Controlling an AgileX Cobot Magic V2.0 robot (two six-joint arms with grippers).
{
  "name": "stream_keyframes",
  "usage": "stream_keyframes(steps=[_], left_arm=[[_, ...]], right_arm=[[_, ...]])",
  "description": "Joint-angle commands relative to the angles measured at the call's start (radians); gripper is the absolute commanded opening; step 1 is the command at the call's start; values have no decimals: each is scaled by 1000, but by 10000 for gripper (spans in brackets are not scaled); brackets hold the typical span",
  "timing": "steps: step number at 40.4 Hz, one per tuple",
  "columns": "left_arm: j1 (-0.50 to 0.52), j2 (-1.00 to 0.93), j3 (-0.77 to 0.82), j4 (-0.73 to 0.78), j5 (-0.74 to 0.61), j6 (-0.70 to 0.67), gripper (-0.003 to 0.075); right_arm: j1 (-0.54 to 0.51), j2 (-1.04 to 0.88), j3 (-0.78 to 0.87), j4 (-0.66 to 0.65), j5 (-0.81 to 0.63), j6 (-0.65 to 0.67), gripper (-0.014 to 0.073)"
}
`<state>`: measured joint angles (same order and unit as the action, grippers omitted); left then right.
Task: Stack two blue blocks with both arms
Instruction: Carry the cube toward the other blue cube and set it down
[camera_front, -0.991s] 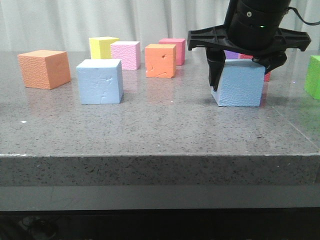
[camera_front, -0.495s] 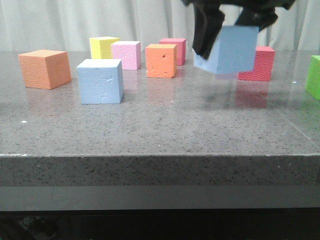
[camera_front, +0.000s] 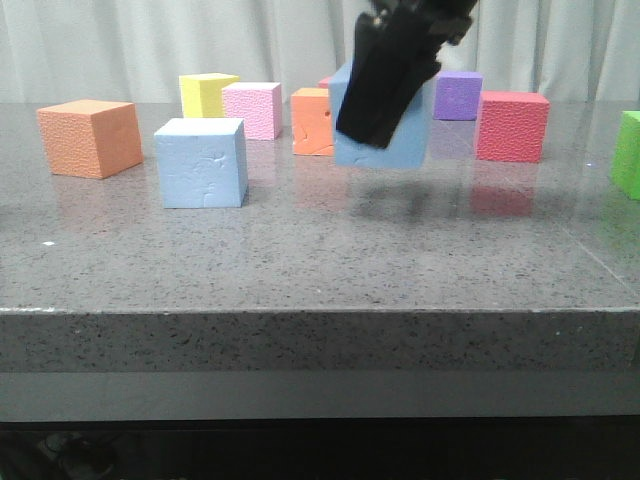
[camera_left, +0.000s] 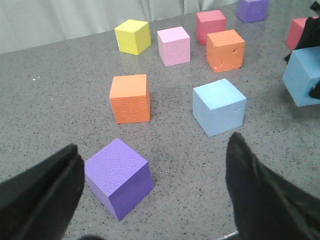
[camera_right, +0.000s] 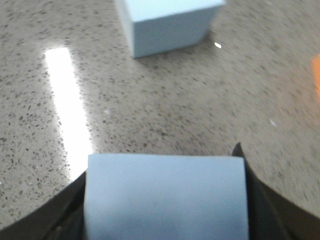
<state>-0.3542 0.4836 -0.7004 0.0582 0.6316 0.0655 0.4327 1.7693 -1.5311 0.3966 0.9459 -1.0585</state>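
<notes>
Sky-blue foam cube (camera_front: 400, 135), smooth-faced, hangs clamped in the right tool (camera_front: 385, 80), right of the dented, resting sky-blue foam cube (camera_front: 200, 162); left tool (camera_left: 150, 195) gapes wide.

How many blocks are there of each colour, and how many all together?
blue blocks: 2
orange blocks: 2
purple blocks: 2
red blocks: 2
pink block: 1
yellow block: 1
green block: 1
Total: 11
</notes>
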Motion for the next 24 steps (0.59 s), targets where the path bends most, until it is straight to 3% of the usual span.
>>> stream_keyframes(steps=[1,12,24], left_arm=[[-8,13,-36,2,-83,-1,568],[-8,13,-36,2,-83,-1,568],[-8,13,-36,2,-83,-1,568]], right_arm=[[-2,-14,-35,49,-22,-127,356],[-2,69,-86,110,40,-271,358],[-2,124,-138,130,75,-278,533]])
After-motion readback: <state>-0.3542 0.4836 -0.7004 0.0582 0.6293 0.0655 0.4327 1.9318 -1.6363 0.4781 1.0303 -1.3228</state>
